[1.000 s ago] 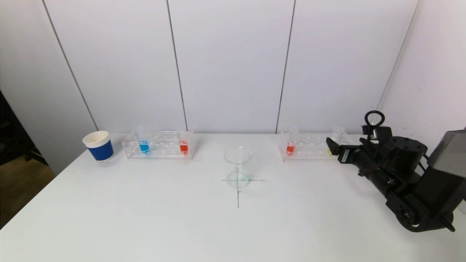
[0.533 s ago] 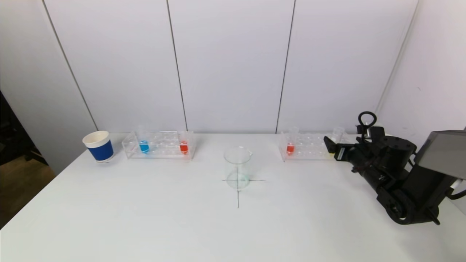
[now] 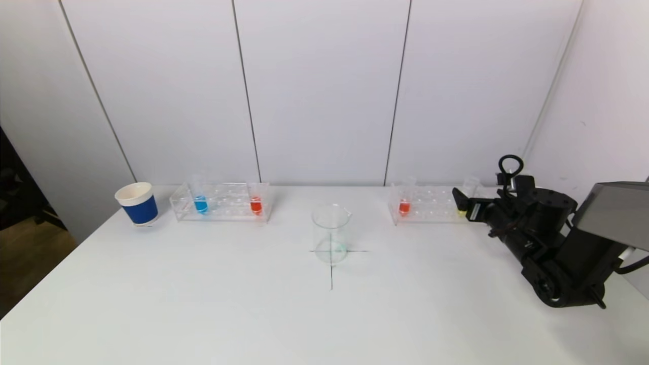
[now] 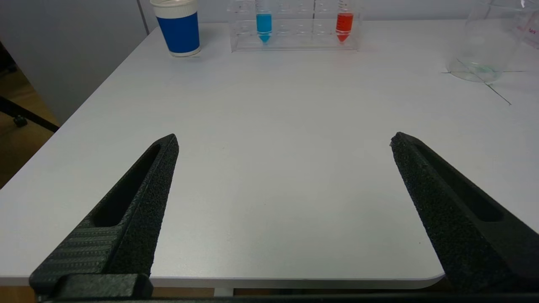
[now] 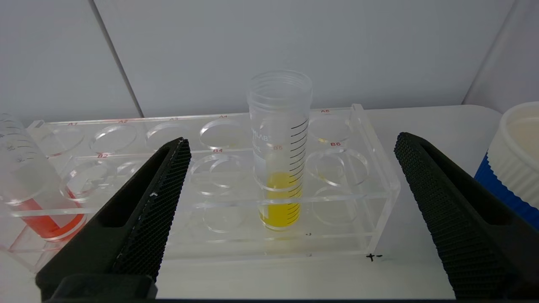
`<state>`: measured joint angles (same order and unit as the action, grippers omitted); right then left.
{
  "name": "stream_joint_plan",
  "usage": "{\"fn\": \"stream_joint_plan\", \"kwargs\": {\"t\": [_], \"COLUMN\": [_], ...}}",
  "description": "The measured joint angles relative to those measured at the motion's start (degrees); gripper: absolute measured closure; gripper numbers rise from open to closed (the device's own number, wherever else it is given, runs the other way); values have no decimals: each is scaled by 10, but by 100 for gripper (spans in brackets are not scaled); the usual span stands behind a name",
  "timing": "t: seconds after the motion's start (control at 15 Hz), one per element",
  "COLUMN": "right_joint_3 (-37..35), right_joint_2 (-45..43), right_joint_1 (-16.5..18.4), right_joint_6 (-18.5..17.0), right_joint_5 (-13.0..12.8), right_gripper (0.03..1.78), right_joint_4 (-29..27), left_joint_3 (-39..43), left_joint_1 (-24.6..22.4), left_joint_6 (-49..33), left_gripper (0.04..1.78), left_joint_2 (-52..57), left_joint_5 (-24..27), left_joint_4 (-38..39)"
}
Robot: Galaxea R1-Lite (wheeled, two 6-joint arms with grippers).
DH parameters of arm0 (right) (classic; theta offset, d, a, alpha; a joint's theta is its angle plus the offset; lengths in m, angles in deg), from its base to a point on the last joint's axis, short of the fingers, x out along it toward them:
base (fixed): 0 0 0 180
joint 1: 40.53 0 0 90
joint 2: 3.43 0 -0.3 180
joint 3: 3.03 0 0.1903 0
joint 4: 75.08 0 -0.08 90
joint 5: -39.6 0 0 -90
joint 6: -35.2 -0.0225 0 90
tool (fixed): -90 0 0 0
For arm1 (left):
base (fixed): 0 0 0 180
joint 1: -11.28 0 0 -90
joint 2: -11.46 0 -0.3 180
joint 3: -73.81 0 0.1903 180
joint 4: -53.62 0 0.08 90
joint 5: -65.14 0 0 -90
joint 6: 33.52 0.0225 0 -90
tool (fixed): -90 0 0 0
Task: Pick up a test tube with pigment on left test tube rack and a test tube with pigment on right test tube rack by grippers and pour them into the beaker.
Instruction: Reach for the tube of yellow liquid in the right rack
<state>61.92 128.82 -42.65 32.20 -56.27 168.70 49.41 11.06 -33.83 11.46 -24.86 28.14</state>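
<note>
The left clear rack [image 3: 220,202] holds a blue-pigment tube [image 3: 200,203] and a red-pigment tube [image 3: 256,205]; both show in the left wrist view [image 4: 264,26] [image 4: 344,25]. The right clear rack [image 3: 431,204] holds a red-pigment tube [image 3: 404,206] and a yellow-pigment tube [image 5: 280,151]. The glass beaker [image 3: 331,233] stands on a drawn cross at the table's middle. My right gripper [image 3: 460,202] is open, just in front of the yellow tube, fingers [image 5: 156,202] either side and apart from it. My left gripper [image 4: 284,143] is open and empty over the table's near left edge.
A blue paper cup [image 3: 137,203] with a white rim stands left of the left rack. Another blue and white cup [image 5: 513,155] shows beside the right rack in the right wrist view. White wall panels stand right behind the racks.
My right arm has moved forward and slightly left, bringing the open gripper closer to the yellow tube at the right rack's right end. The tubes and beaker have not moved.
</note>
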Motion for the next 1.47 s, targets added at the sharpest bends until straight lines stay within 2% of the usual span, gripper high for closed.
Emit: {"fn": "stream_joint_plan", "kwargs": {"t": [0.8,1.47], "right_joint_3": [31,89], "right_joint_2": [13,32], "right_joint_1": [3,1], "right_joint_6": [-2,-1], "right_joint_5": [1,1], "right_gripper": [5,5], "right_joint_4": [0,-14], "left_joint_3": [0,0], "left_joint_1": [0,0], "left_joint_6": [0,0], "left_gripper": [6,6], "left_joint_2": [0,0], "left_joint_5": [0,0], "left_joint_4": [0,0]}}
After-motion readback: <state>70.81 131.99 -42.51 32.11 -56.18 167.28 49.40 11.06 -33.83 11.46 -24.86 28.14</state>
